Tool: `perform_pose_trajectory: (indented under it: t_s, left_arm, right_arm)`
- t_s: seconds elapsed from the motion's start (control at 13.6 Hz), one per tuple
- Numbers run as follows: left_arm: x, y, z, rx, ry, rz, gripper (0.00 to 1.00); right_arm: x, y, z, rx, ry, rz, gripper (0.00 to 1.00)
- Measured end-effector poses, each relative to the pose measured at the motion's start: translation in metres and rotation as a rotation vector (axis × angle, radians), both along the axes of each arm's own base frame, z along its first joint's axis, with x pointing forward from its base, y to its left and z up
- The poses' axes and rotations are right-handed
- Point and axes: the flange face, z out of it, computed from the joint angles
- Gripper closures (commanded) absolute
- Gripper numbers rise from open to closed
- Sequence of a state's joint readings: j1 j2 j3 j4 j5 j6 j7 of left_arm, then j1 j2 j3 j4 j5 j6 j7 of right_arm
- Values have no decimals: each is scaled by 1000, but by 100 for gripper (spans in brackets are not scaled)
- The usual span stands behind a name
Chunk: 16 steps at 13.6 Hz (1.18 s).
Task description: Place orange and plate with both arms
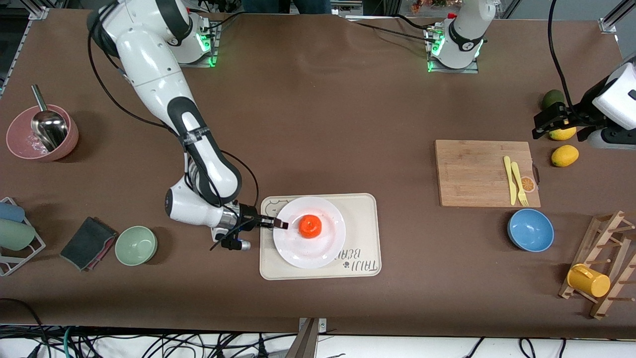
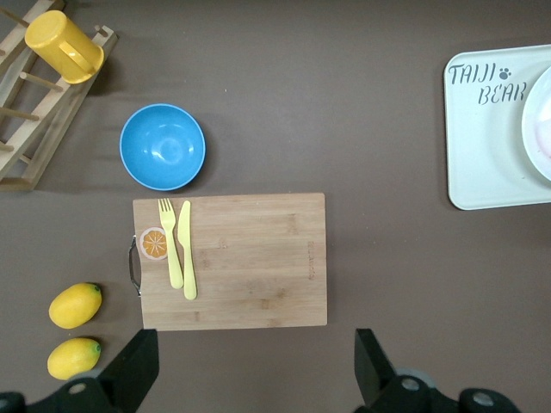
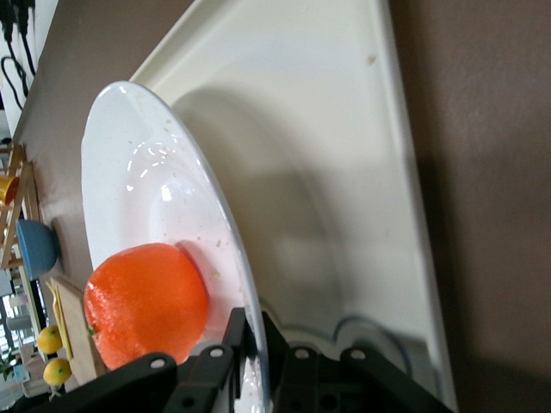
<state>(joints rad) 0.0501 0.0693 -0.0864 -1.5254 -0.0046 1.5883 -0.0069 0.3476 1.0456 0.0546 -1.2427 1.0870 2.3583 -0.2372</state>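
on the brown matte counter (image 1: 318,109) we keep the cream bear-printed tray (image 1: 362,209), and above it the glossy white plate (image 1: 318,248), pinched at its rim by our right end effector (image 1: 278,223). the waxy round orange (image 1: 310,226) sits loose at its centre. any tilt could roll it off. our left end effector (image 2: 250,370) waits spread apart over the wooden board (image 2: 250,258).
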Motion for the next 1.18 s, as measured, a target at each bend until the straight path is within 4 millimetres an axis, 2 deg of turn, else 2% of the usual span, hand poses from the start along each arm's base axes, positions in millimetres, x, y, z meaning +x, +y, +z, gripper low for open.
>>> perform_pose_trajectory:
  t_s: [0.07, 0.15, 0.44, 0.81, 1.03, 1.18]
  left_arm:
    - [1, -1, -1, -8, -2, 1, 0]
    - [2, -1, -2, -23, -6, 2, 0]
    - [4, 4, -1, -35, -16, 13, 0]
    - [4, 4, -1, -35, -17, 12, 0]
    - [4, 4, 0, -35, -18, 11, 0]
    - [4, 4, 0, -35, -19, 11, 0]
  right_arm:
    - [3, 3, -1, 5, -4, -2, 53]
    - [5, 5, 1, 9, -9, -3, 1]
    - [4, 21, 10, -56, -61, 82, 0]
    - [4, 37, 49, -344, -175, 317, 0]
    - [-4, 37, 91, -590, -167, 482, 0]
    - [-5, 26, 132, -734, -145, 502, 0]
